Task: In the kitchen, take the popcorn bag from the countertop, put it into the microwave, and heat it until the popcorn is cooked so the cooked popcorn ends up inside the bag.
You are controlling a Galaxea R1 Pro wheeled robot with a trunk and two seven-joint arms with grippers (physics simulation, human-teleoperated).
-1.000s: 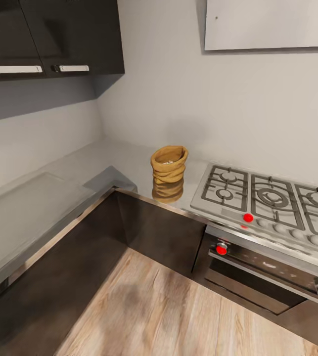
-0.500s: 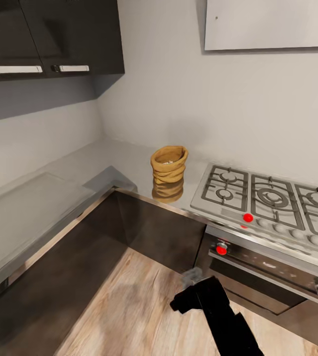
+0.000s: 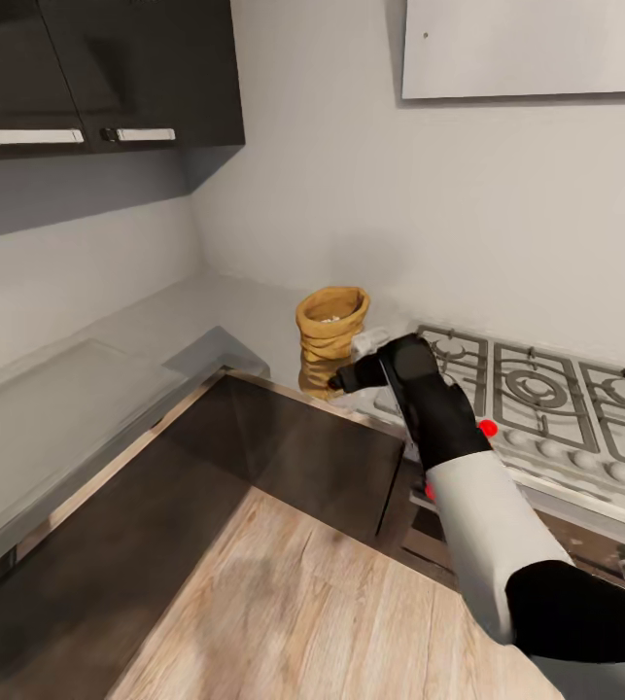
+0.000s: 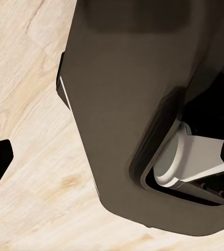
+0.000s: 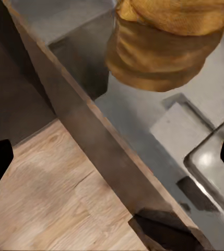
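- While the popcorn bag (image 3: 331, 326) stands upright on the countertop (image 3: 215, 321), just left of the gas hob (image 3: 526, 389), the right gripper (image 3: 351, 362) is held near its base.
- Whether the fingers are apart cannot be told.
- The wrinkled body should be gripped squarely, so kernels are not tipped out.

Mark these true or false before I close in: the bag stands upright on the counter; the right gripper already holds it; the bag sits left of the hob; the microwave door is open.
1. The bag stands upright on the counter. True.
2. The right gripper holds the bag. False: it is beside the bag's base, with nothing between its fingers.
3. The bag sits left of the hob. True.
4. The microwave door is open. False: no microwave is in view.
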